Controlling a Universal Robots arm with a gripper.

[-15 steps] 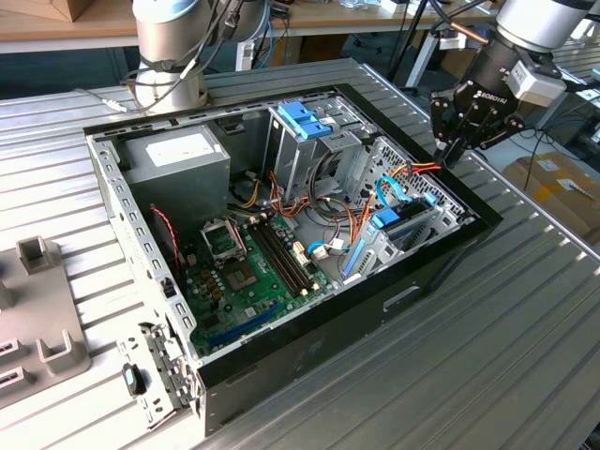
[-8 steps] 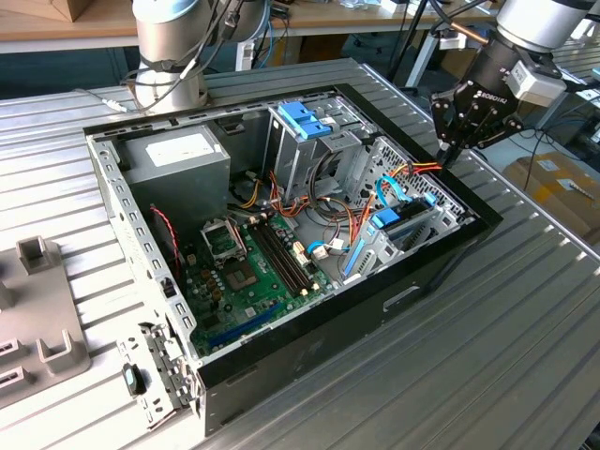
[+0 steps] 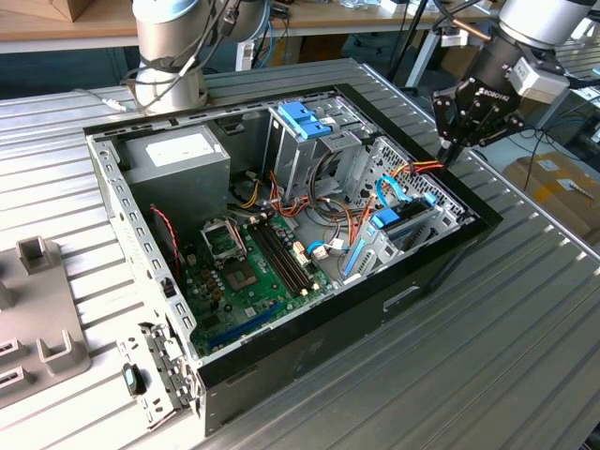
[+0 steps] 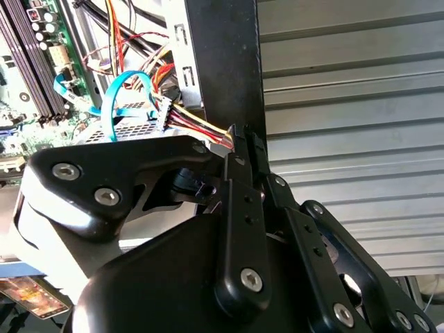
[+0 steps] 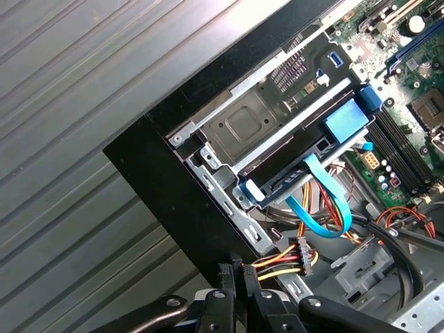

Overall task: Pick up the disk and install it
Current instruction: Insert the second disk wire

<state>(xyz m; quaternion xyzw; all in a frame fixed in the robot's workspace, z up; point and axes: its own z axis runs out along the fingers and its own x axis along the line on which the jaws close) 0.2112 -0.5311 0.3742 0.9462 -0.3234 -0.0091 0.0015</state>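
In the exterior view, the open computer case (image 3: 281, 225) is lying on the ribbed bench (image 3: 525, 328). The disk (image 3: 405, 223) is sitting in its bay at the case's right end — below the gripper (image 3: 453, 150), whose fingers (image 5: 229, 277) are pinching a bundle of coloured wires (image 5: 281, 260) at the case rim.

Surface: ribbed grey metal table (image 3: 525, 337), its grooves running lengthwise.
Main load: open black computer case (image 3: 309, 347), lying on its side near the table's middle.
Exterior view's left: grey plastic fixture (image 3: 37, 319) with upright blocks, flat on the table, apart from the case.
Beside the case's near corner: small metal bracket (image 3: 155, 375), resting on the table.
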